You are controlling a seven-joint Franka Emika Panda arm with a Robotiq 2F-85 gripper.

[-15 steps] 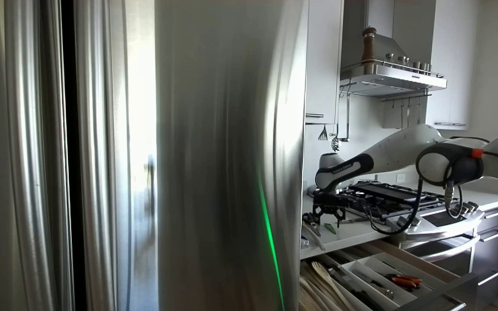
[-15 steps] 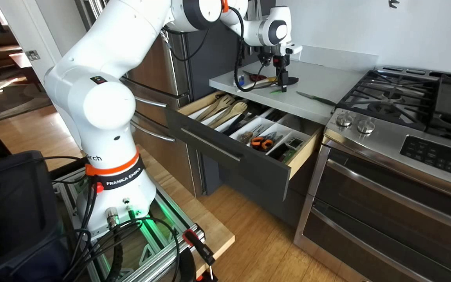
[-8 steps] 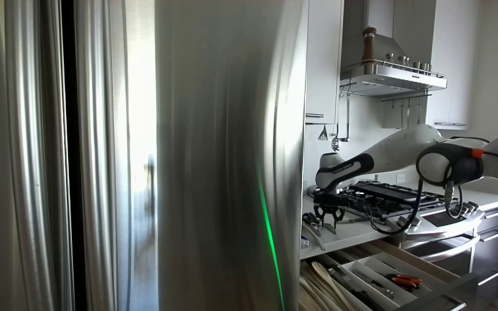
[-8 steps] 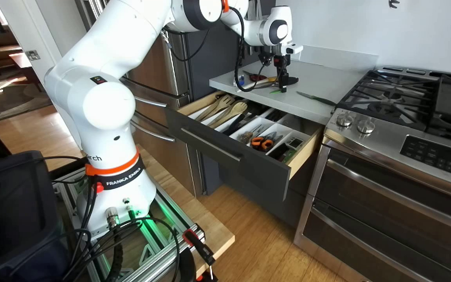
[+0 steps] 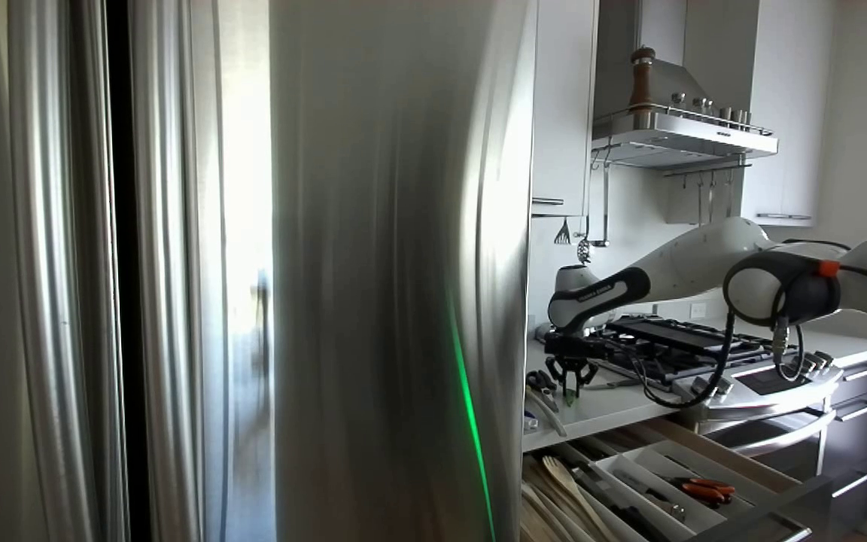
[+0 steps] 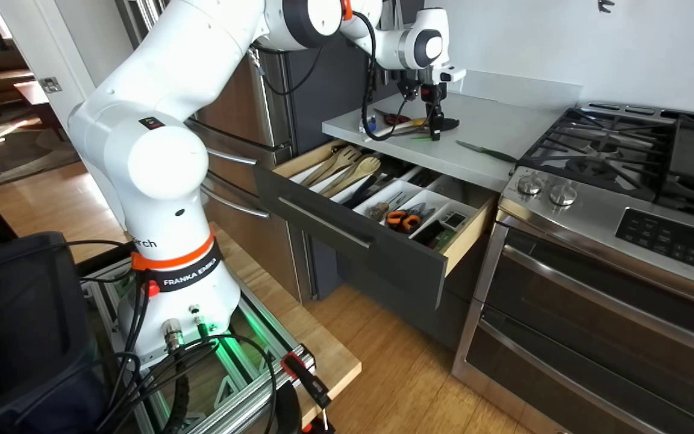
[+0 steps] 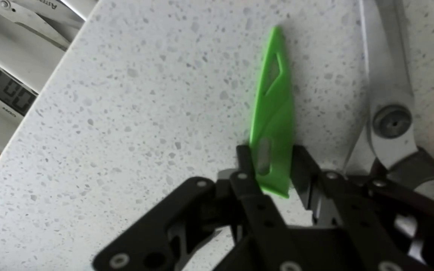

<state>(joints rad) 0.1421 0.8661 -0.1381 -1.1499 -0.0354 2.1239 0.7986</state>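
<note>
My black two-finger gripper [image 7: 272, 162] pinches the flat pointed green plastic sheath [image 7: 277, 105] only at its wide end, so it could swivel loose; it's near the front edge of the pale speckled counter [image 7: 145, 113]. I count one sheath, one dark-handled steel shears [image 7: 392, 94] beside, one green-handled steel knife [image 6: 485, 150].

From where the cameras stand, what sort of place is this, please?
It is most likely a home kitchen: a stove, a range hood and an open drawer holding wooden utensils suggest it.
</note>
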